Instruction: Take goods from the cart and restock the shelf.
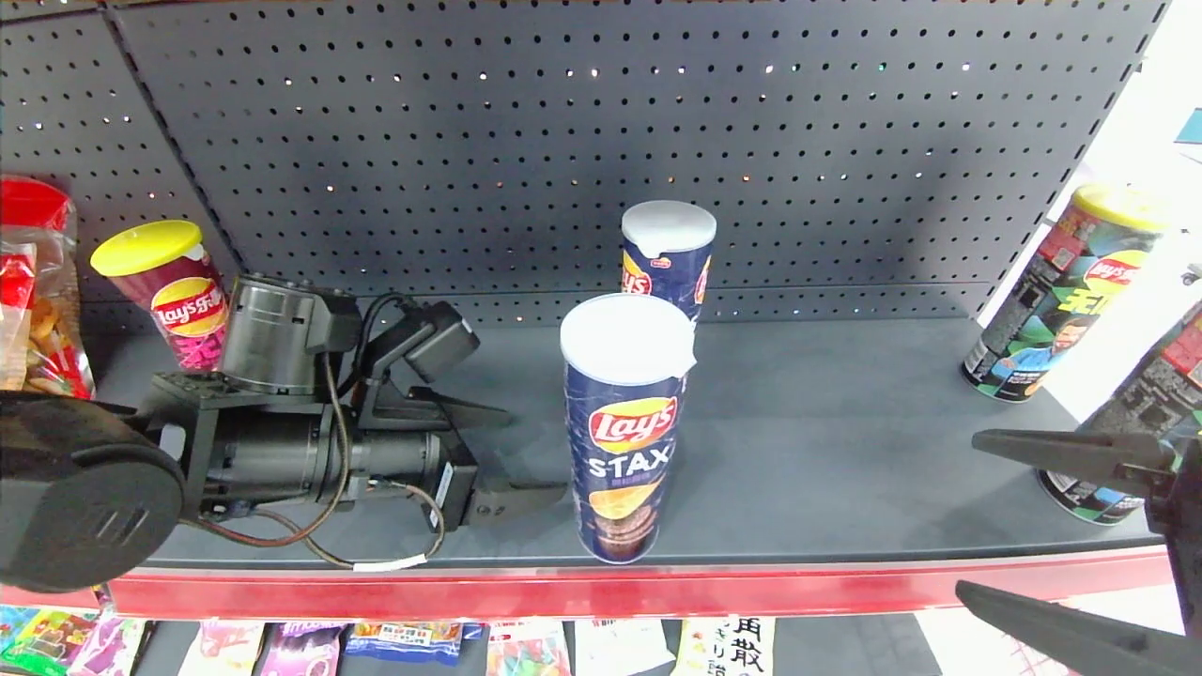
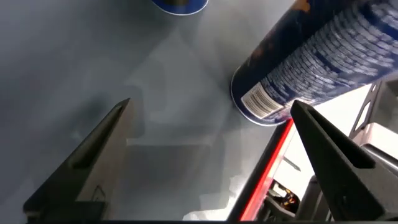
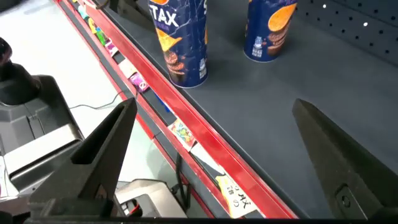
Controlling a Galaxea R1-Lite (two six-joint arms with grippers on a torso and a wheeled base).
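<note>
Grey metal shelf (image 1: 845, 441), with a red front lip and a perforated back panel, carries two navy chip canisters, both upright with white lids. Front navy chip canister (image 1: 624, 427) stands close to the lip. Rear navy chip canister (image 1: 667, 249) stands behind it and offset to the right near the back panel, so the pair does not yet form the one straight file a shelf facing requires.

Left gripper (image 1: 535, 451) lies low over the shelf just beside the front canister, on its left, with fingers spread apart and holding nothing. One fingertip sits very near the canister wall; whether it touches cannot be determined. Judgement: this unit is set down and stands on its own.

Right gripper (image 1: 967, 514) hangs off the lip at the shelf's right end, fingers wide apart and empty, near the green-and-black canisters (image 1: 1061, 291). A pink canister (image 1: 174, 296) and a snack bag (image 1: 33, 310) occupy the left end. Further stock would likely go in the open bay between.
</note>
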